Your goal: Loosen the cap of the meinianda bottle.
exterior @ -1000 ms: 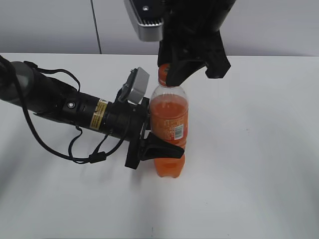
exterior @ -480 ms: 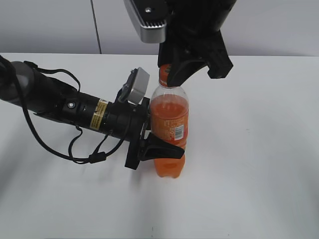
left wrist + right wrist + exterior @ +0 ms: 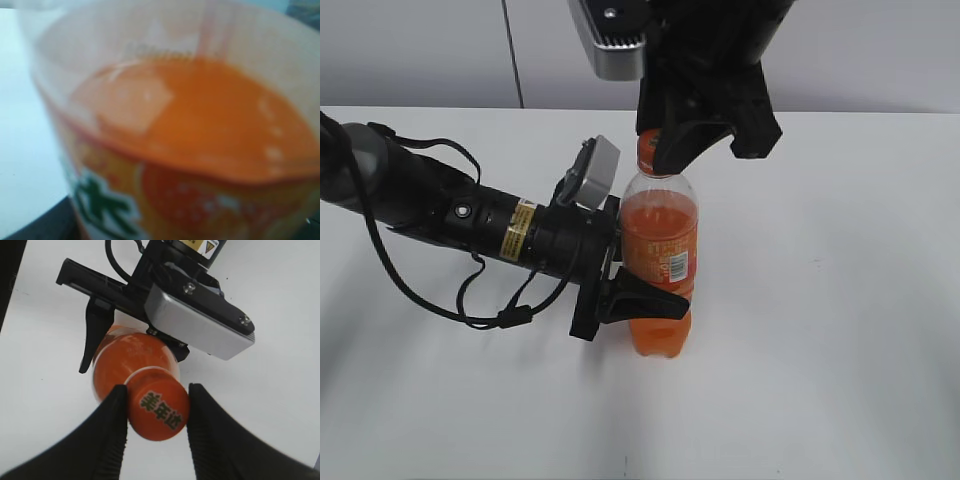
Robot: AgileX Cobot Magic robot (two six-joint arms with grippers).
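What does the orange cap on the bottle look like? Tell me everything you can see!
The cap is small, round and orange, looks like plastic, and has dark printed characters on its flat top. It sits on the neck of the upright bottle, which is full of orange drink. The right gripper comes down from above, and its two black ribbed fingers press against the cap's sides, one on each side. From the front, those fingers hide most of the cap.
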